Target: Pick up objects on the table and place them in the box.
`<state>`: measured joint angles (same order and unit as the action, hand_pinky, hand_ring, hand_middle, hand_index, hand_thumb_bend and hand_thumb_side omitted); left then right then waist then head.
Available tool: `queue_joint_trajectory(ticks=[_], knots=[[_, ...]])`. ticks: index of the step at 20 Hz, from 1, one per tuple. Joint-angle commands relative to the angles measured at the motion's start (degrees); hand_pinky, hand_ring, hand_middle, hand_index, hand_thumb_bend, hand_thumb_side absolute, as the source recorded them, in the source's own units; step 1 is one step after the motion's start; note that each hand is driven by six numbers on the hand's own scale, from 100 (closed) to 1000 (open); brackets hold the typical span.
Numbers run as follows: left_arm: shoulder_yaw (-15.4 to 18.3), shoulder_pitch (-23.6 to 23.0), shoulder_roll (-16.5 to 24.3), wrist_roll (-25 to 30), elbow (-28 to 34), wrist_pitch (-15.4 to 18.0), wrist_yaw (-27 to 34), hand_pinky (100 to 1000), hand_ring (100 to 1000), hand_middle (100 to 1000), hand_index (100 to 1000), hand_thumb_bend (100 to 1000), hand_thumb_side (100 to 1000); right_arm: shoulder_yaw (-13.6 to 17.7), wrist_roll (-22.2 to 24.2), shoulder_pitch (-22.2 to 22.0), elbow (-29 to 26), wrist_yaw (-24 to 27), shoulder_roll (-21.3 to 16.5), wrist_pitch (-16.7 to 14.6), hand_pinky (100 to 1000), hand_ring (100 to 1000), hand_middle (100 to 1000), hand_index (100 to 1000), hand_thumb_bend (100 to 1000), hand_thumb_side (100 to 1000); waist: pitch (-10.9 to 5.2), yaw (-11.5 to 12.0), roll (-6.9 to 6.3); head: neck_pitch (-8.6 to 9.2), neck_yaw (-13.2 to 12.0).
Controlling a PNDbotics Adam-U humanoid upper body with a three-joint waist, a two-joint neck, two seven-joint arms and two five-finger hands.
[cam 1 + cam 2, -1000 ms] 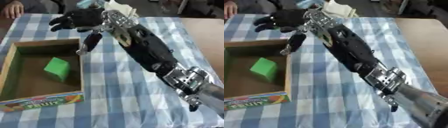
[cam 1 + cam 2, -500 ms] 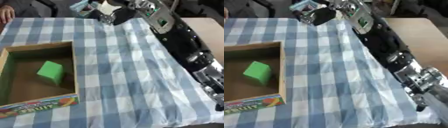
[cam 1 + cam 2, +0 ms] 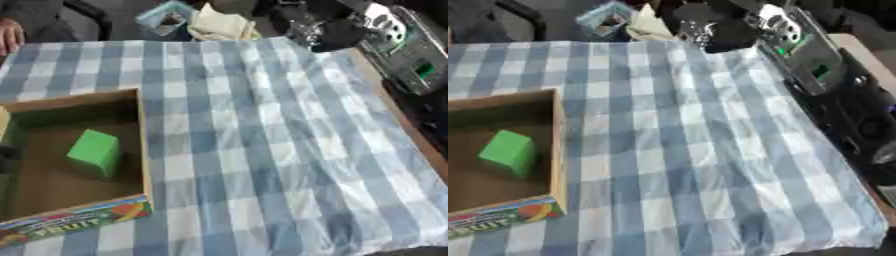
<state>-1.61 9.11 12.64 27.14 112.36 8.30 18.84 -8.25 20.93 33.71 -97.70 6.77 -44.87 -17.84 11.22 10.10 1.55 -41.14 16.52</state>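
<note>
At the left, inside the open brown cardboard box (image 3: 140, 145) with the printed fruit front, lies the green block (image 3: 94, 152), already delivered. Right of the box the blue-and-white checked cloth on the worktop (image 3: 262, 150) shows nothing else to collect, so a good next step is searching beyond the far edge, where pale crumpled material (image 3: 219, 22) lies. At far right the right hand (image 3: 710, 30) is up past the cloth's far-right corner, fingers impossible to read; the right eye view shows more arm, the left more box.

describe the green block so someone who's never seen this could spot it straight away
Start at the blue and white checked tablecloth, then go to the open cardboard box on its left side. The green block sits on the box's brown floor, the only bright green solid thing inside it, unlike the printed fruit strip along the box's near wall.
</note>
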Motion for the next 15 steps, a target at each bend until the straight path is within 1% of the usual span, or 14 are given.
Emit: queue_joint_trajectory(ticks=[1, 3, 4, 5, 8, 11, 15], knots=[[0.61, 0.07, 0.18, -1.41, -0.04, 0.13, -2.25, 727, 591, 592, 757, 100, 665, 1.56, -0.59, -0.58, -2.84, 0.8, -0.25, 0.92, 685, 694, 835, 1000, 100, 651, -0.3, -0.2, -0.31, 0.31, -1.29], [0.4, -0.06, 0.07, -2.0, -0.32, 0.04, -3.62, 745, 617, 626, 779, 100, 671, 1.59, -0.51, -1.47, -3.88, 0.08, 0.8, 1.38, 687, 697, 837, 1000, 100, 654, -0.09, -0.57, -0.5, -0.08, -2.07], [0.33, -0.09, 0.07, -2.06, -0.38, 0.06, -4.46, 766, 662, 682, 804, 100, 677, 1.7, -0.58, -1.94, -4.44, -0.37, 1.52, 1.62, 685, 697, 837, 1000, 100, 655, -0.01, -0.62, -0.49, -0.23, -2.46], [0.29, -0.1, -0.03, -2.16, -0.46, 0.07, -5.17, 777, 684, 708, 818, 100, 683, 1.8, -0.7, -2.28, -4.93, -0.77, 2.14, 1.88, 684, 698, 837, 1000, 100, 653, 0.08, -0.58, -0.48, -0.27, -2.78], [0.12, -0.33, -0.33, -2.76, -0.75, -0.04, -6.65, 795, 716, 741, 832, 100, 691, 2.0, -1.1, -3.1, -5.87, -1.89, 3.86, 2.89, 679, 694, 832, 1000, 100, 647, 0.34, -0.92, -0.65, -0.62, -4.11], [0.13, -0.4, -0.37, -3.54, -0.85, -0.08, -7.73, 795, 715, 745, 835, 100, 693, 2.19, -1.5, -3.82, -6.35, -2.53, 4.96, 3.71, 677, 694, 831, 1000, 100, 647, 0.46, -0.94, -0.63, -0.58, -4.72], [0.03, -0.4, -0.41, -3.96, -0.85, -0.08, -8.12, 795, 715, 745, 835, 100, 693, 2.22, -1.61, -3.99, -6.63, -2.75, 5.19, 4.04, 677, 694, 831, 1000, 100, 647, 0.49, -0.9, -0.62, -0.54, -4.83]])
